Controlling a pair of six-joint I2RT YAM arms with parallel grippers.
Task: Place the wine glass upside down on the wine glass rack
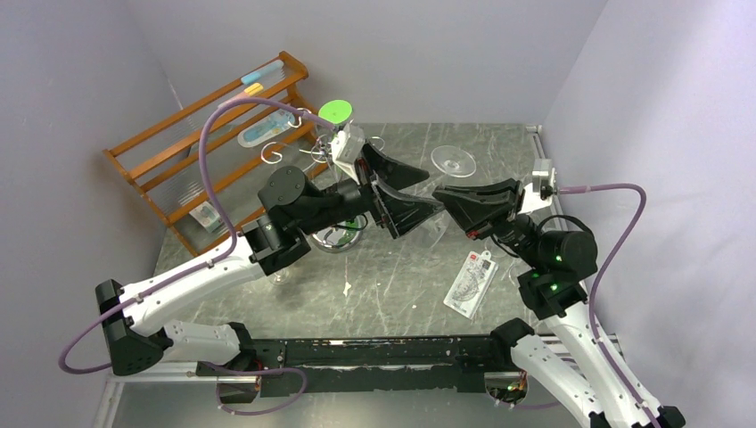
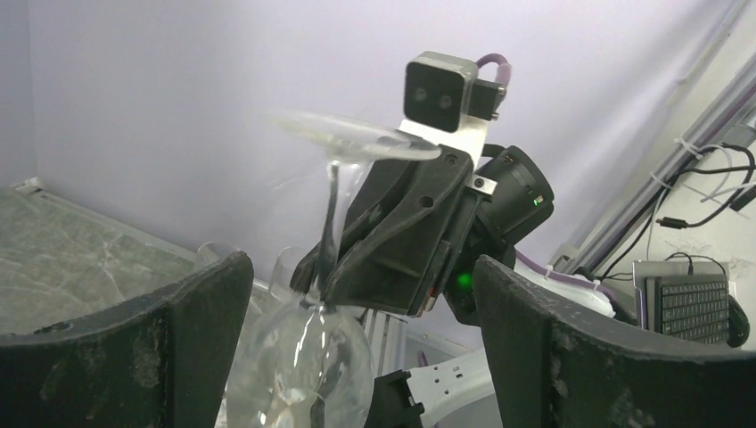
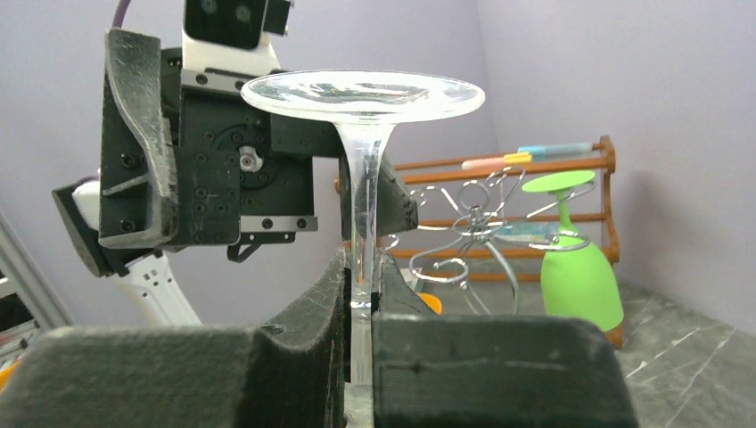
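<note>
The top camera sits high up at the near side and looks down on the whole table point(image 1: 401, 294) from far off. The left wrist camera sits right behind the left fingers point(image 2: 169, 357) and looks a bit upward at the right arm point(image 2: 504, 201) and the wall point(image 2: 178, 89). The right wrist camera sits low behind the right fingers point(image 3: 490, 374) and looks across at the left arm point(image 3: 214, 169) and the back corner (the wooden rack point(image 3: 544, 165) stands there). All three see the wine glass point(image 3: 364, 94), which is very near to both wrist cameras.
</note>
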